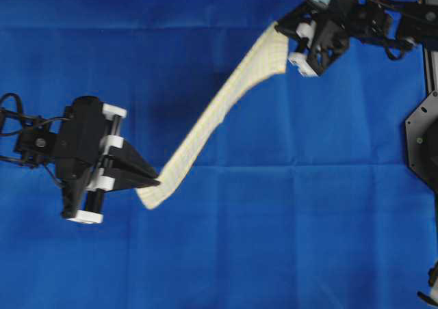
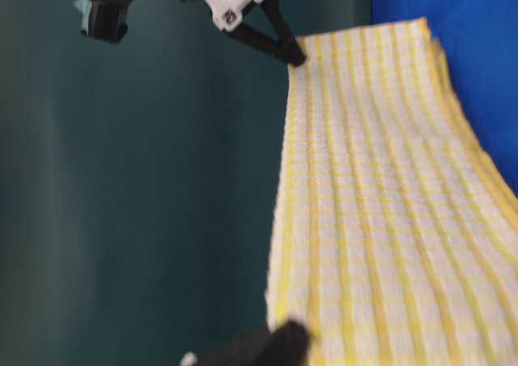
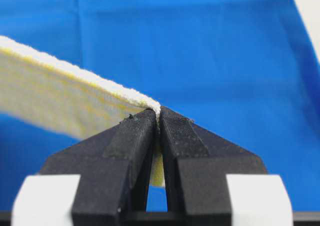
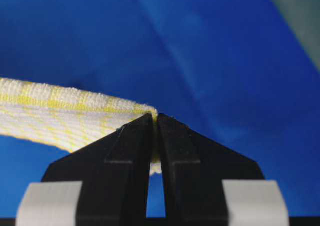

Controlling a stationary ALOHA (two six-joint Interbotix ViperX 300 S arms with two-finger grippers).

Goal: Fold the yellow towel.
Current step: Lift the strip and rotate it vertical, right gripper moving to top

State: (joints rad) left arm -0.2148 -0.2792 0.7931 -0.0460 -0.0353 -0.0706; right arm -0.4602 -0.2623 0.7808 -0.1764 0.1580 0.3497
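thin white cloth towel with yellow stripes point(image 1: 219, 107) | up in the air over the blue tabletop point(image 1: 287, 240), pulled long between both tools | left tool point(image 1: 156, 182) pinches one corner | right tool point(image 1: 282, 30) pinches another | tip: keep it tight, lay it flat.

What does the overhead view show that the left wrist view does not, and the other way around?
Only the overhead view shows both grippers, the left gripper and the right gripper, each at one end of the towel, which hangs stretched between them above the blue cloth.

Only the left wrist view shows the grip closely: the fingers are shut on the towel's edge, which sticks out between them at the tips.

Both show the towel, the left gripper holding it, and the blue cloth beneath.
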